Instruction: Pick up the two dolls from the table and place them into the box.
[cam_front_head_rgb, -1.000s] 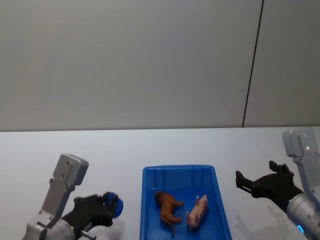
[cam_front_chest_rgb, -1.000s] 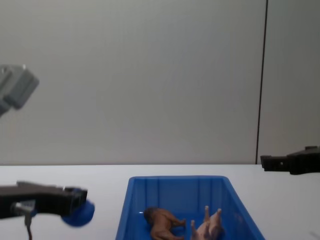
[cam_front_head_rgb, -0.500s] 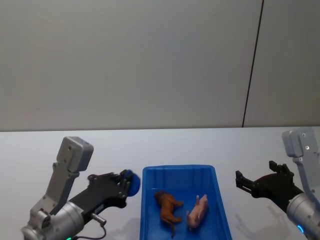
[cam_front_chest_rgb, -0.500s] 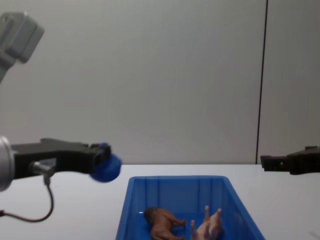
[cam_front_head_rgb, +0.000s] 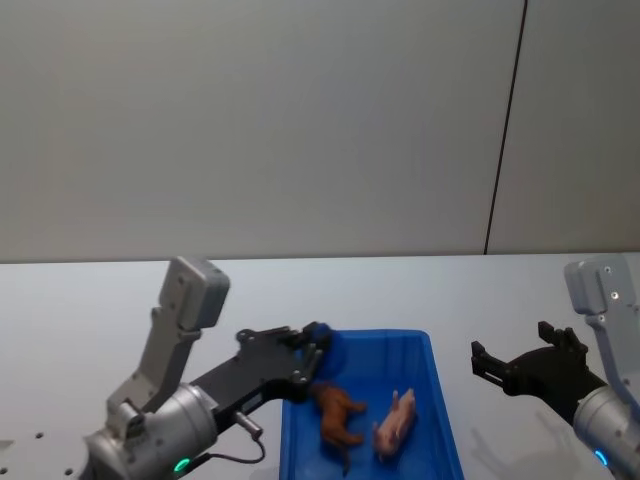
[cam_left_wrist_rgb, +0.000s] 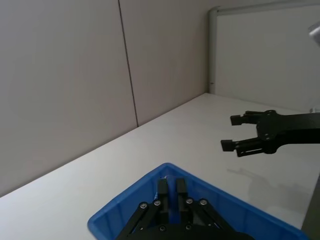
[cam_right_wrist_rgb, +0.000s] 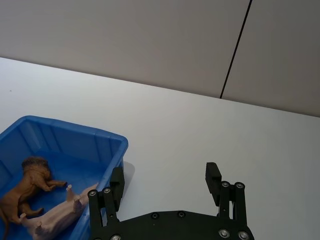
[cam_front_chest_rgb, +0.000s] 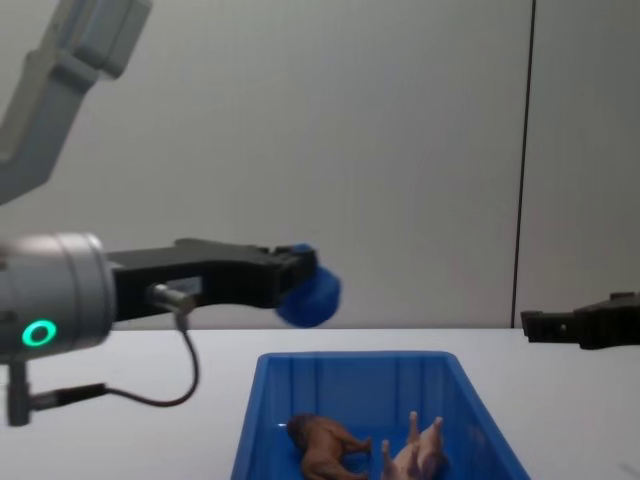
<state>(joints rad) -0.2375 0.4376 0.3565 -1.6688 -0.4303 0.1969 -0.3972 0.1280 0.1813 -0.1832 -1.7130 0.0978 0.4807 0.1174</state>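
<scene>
Left tool (cam_front_chest_rgb: 305, 285) grips a blue ball (cam_front_chest_rgb: 312, 296) right above the box (cam_front_head_rgb: 300, 420); both dolls (cam_front_head_rgb: 363, 418) lie just below.

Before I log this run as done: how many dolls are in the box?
2. The brown doll lies on the left of the box floor; the pink doll lies beside it on the right.

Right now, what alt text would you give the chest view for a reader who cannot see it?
The left gripper holds a blue ball above the blue box's far rim. A brown doll and a pink doll lie inside the box. The right gripper hangs open at the right edge, above the table.
</scene>
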